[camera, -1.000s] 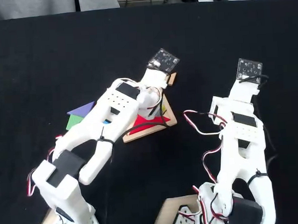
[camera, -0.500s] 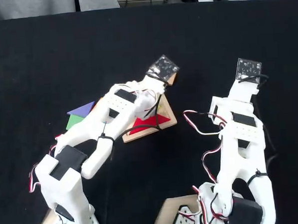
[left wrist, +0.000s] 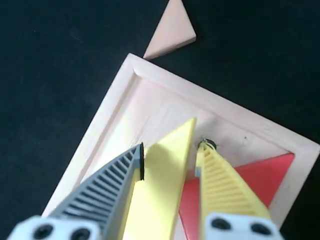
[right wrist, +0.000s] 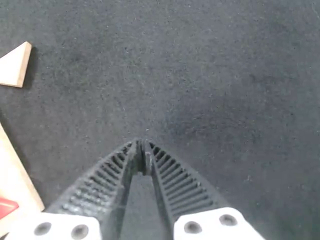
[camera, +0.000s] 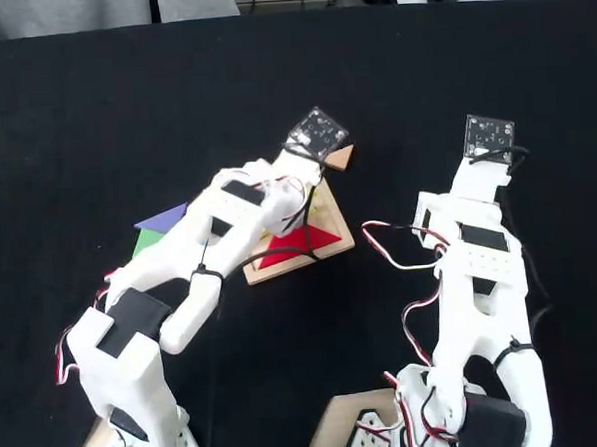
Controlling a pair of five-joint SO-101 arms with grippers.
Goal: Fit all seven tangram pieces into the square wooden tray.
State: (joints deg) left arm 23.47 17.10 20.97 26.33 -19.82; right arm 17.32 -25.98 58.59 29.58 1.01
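The left claw (left wrist: 172,147) grasps a yellow piece (left wrist: 165,185) over the tray (left wrist: 225,109), beside the red piece (left wrist: 265,172), apparently to seat it alongside, while the right claw (right wrist: 142,157), clenched empty, hangs clear of the tray.

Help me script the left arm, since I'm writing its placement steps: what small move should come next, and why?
Probably lower the yellow piece flat onto the tray beside the red triangle. The left gripper grips it over the tray, and bare wood lies open on the side away from the red triangle.
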